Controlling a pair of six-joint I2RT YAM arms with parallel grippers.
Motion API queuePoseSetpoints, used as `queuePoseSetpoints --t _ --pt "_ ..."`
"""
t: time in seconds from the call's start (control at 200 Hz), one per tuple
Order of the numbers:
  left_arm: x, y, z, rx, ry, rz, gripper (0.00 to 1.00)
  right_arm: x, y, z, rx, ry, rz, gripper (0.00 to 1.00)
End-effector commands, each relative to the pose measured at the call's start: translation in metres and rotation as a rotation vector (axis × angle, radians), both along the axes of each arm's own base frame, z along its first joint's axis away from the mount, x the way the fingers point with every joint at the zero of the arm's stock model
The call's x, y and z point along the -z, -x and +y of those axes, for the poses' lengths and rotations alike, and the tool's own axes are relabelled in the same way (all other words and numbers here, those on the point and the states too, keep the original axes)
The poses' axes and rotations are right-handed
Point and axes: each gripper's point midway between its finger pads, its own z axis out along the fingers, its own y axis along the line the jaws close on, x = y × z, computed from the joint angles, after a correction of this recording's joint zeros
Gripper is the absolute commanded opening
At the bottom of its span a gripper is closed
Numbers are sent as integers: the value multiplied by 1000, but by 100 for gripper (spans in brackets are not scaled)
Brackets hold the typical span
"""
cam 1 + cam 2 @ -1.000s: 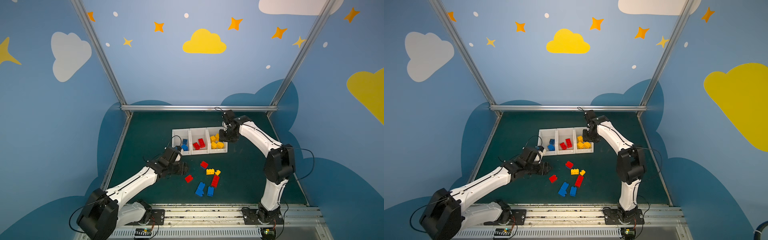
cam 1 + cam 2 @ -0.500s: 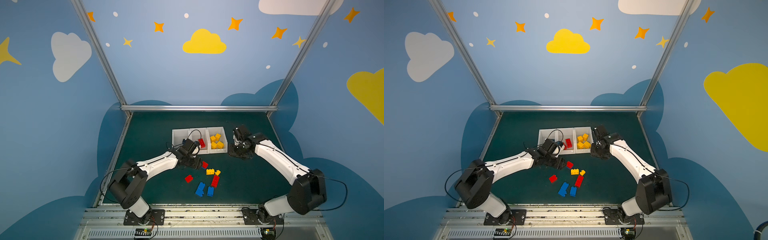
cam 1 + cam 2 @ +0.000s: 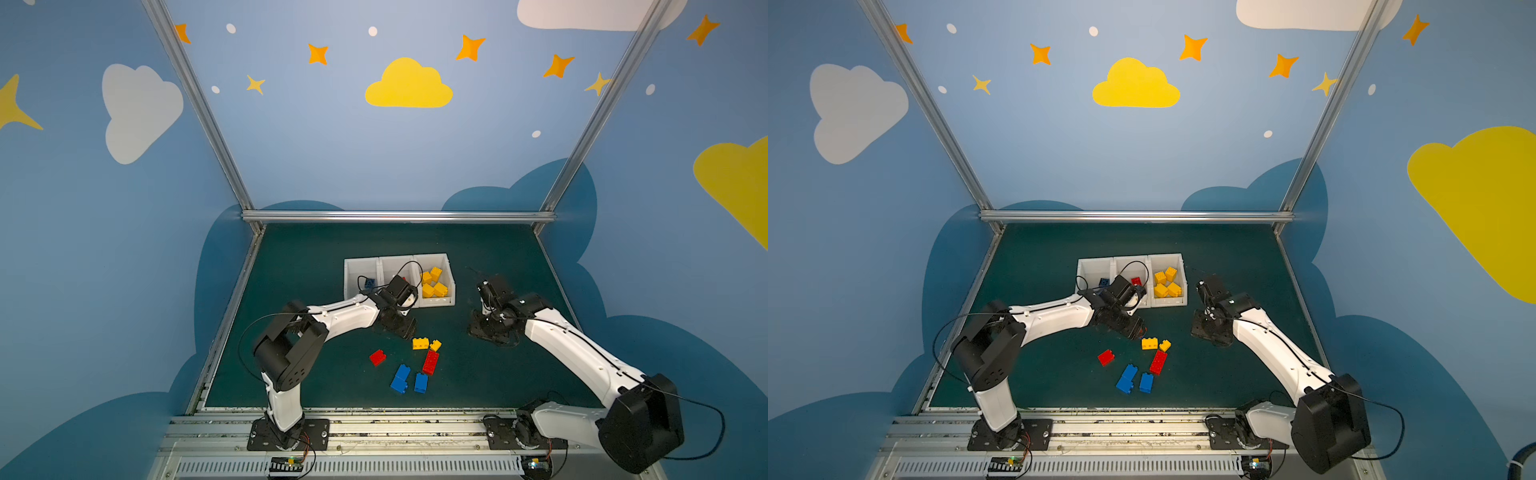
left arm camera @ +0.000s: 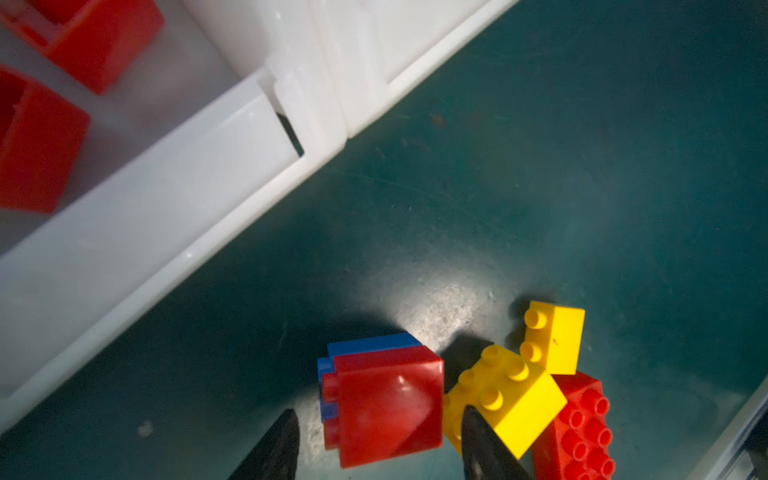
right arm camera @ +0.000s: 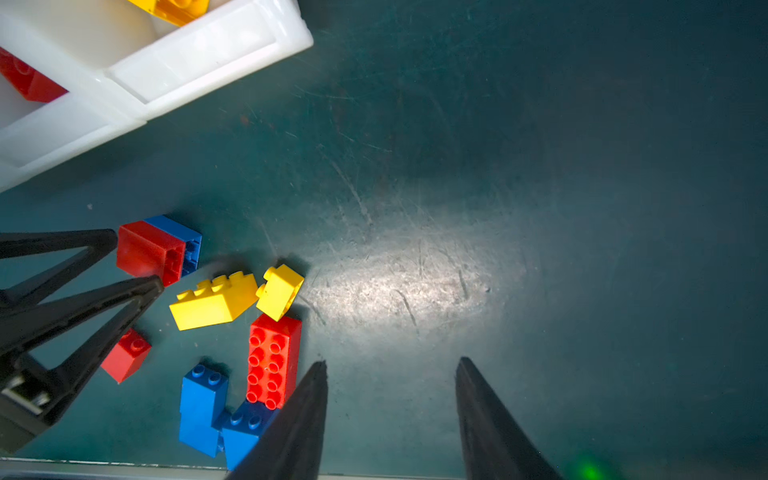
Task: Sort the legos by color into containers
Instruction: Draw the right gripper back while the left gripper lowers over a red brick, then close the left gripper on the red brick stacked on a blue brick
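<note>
Three joined white containers [image 3: 399, 259] stand mid-table; in both top views the right one holds yellow legos [image 3: 434, 282], the left a blue one [image 3: 369, 283], the middle a red one [image 3: 1136, 281]. My left gripper [image 4: 378, 415] is low in front of the middle bin, open, its fingers either side of a red lego [image 4: 388, 407] that has a blue lego [image 4: 374, 343] stuck to it. Neither finger touches it. Beside it lie two yellow legos [image 4: 505, 399]. My right gripper [image 5: 392, 361] is open over bare mat, right of the pile.
Loose on the green mat [image 3: 498, 374] lie a long red lego [image 3: 430, 362], a small red one [image 3: 377, 357] and two blue ones [image 3: 400, 378]. Metal rails edge the table at the front [image 3: 374, 419] and back.
My left gripper has swung right from the left bin's front and come down around the red lego. My right gripper has left the yellow bin, moving toward the front high over the mat.
</note>
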Motion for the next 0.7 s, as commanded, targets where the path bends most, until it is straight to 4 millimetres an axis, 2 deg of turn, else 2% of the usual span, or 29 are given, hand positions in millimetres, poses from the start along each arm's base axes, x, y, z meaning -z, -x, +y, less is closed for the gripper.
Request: queuePoseSetpoints --t 0.0,0.365,0.611,0.696 --pt "1 1 -3 33 -21 0 62 -2 2 -4 29 1 -10 51" --pt "7 2 -9 50 -26 0 56 -2 3 -7 38 11 -10 51" --pt "7 1 -9 46 -28 -2 43 0 4 -9 42 17 -7 51" --pt "7 1 -8 44 -32 -3 42 0 4 -9 43 16 -7 51"
